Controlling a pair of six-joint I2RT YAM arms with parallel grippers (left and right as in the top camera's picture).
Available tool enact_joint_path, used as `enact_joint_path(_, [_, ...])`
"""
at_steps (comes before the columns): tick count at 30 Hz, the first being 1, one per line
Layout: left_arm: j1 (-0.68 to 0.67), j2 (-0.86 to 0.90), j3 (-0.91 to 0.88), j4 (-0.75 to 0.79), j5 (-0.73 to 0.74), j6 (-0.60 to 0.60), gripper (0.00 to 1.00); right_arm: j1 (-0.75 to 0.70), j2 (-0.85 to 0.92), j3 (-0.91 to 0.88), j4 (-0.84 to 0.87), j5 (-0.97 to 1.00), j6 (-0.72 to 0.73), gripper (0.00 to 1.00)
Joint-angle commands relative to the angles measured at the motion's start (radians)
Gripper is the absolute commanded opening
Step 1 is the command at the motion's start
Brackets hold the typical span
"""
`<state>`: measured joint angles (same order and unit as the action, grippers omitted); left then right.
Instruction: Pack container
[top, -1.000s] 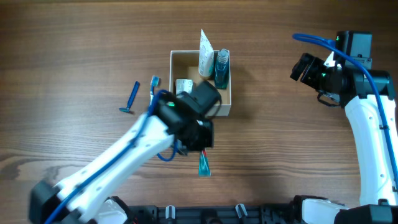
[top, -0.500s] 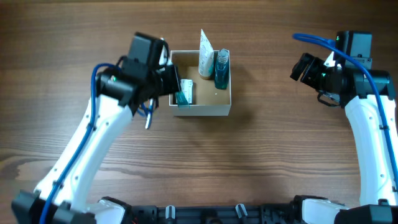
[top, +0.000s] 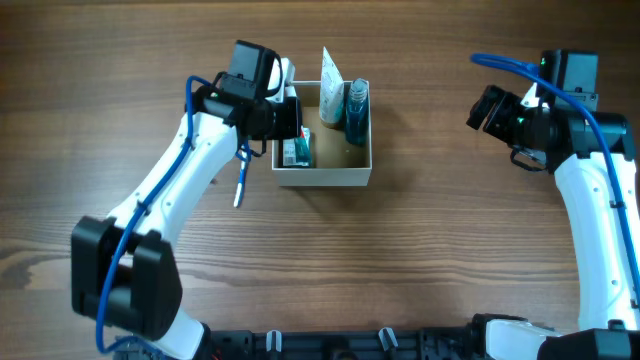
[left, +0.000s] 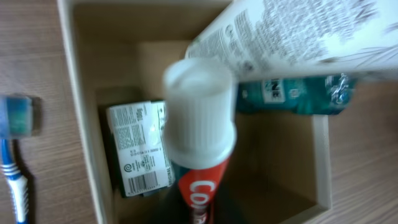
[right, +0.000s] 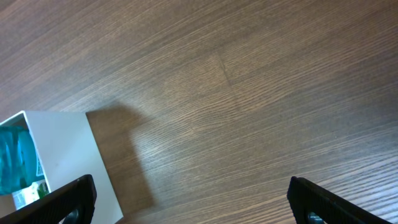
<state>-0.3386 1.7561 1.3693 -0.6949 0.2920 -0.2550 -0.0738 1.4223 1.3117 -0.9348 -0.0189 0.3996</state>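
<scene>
Left wrist view has our left gripper (top: 288, 120) opening to release a red toothpaste tube (left: 200, 143), its white cap pointing up and its tail down in the container (left: 79, 124). Our right gripper (right: 193, 196) hangs spread wide and holds nothing, well apart from the box. We judge the container light and thin-walled, apt to slide or flex if bumped, so pinching one wall at its rim would suit. Inside are a barcoded packet (left: 138, 149), a teal bottle (top: 357, 112) and a leaning white tube (top: 330, 80). Our left fingers sit below frame, the toothpaste tail is cut off, and blur hides much of the floor.
</scene>
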Motion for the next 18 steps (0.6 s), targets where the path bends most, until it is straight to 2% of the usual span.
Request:
enact_joint_path(1, [-0.005,0.010,0.011,-0.008,0.091,0.020,0.67,-0.002,0.000,0.006,0.003,-0.005,-0.004,1.00])
enact_joint_path(6, [0.011,-0.031,0.027,-0.049,0.097,0.016,0.83,-0.002,0.000,0.006,0.003,-0.005,-0.004,1.00])
enact_joint_path(12, [0.105,-0.146,0.050,-0.130,0.084,0.016,0.84,-0.002,0.001,0.006,0.003,-0.005,-0.005,1.00])
enact_joint_path(15, [0.193,-0.212,0.050,-0.172,0.001,0.023,0.88,-0.002,0.001,0.006,0.003,-0.005,-0.005,1.00])
enact_joint_path(18, [0.278,-0.232,0.050,-0.209,-0.059,0.103,0.85,-0.002,0.001,0.006,0.003,-0.005,-0.004,1.00])
